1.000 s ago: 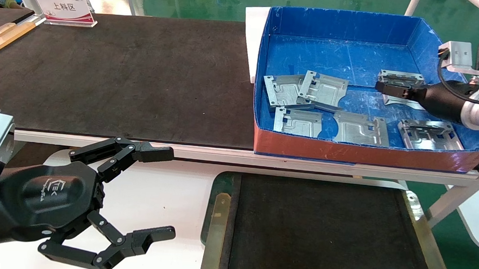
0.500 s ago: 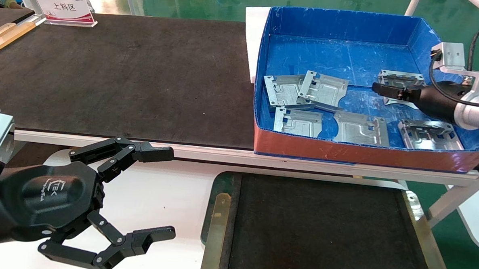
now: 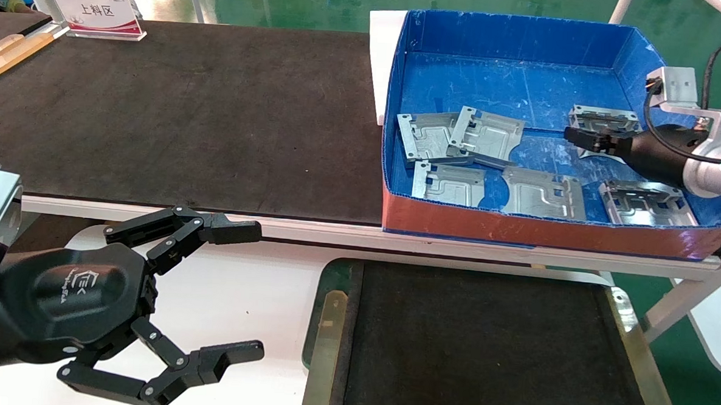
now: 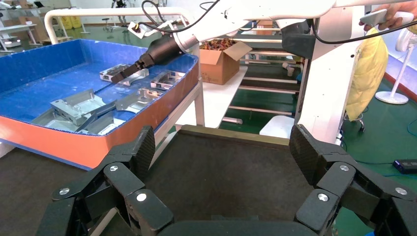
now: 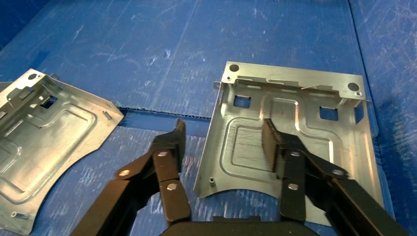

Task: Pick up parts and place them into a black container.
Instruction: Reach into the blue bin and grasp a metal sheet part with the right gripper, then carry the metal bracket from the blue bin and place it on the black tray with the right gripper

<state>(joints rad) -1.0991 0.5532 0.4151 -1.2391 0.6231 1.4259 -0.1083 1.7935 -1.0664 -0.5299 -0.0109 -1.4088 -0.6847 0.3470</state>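
Several silver-grey parts lie in the blue box (image 3: 514, 36), among them two overlapping ones (image 3: 485, 135) and one at the far right (image 3: 601, 117). My right gripper (image 3: 573, 137) is open and empty just over that far right part (image 5: 246, 147). In the right wrist view the gripper (image 5: 223, 142) has one finger over the plate and the other over the blue floor beside the plate's edge. The black container (image 3: 482, 348) sits near me with a bare felt floor. My left gripper (image 3: 256, 289) hangs open and empty to its left, and in the left wrist view (image 4: 222, 147) it faces the tray (image 4: 221, 167).
The blue box with a red front wall (image 3: 548, 232) stands at the right end of the big black table mat (image 3: 188, 116). A second part (image 5: 44, 132) lies close beside the right gripper. A white sign (image 3: 98, 11) stands at the far left. A brass rim (image 3: 324, 335) edges the tray.
My right gripper has shifted slightly over the far right part, its wrist drawing a little toward the box's middle. The left arm has not moved.
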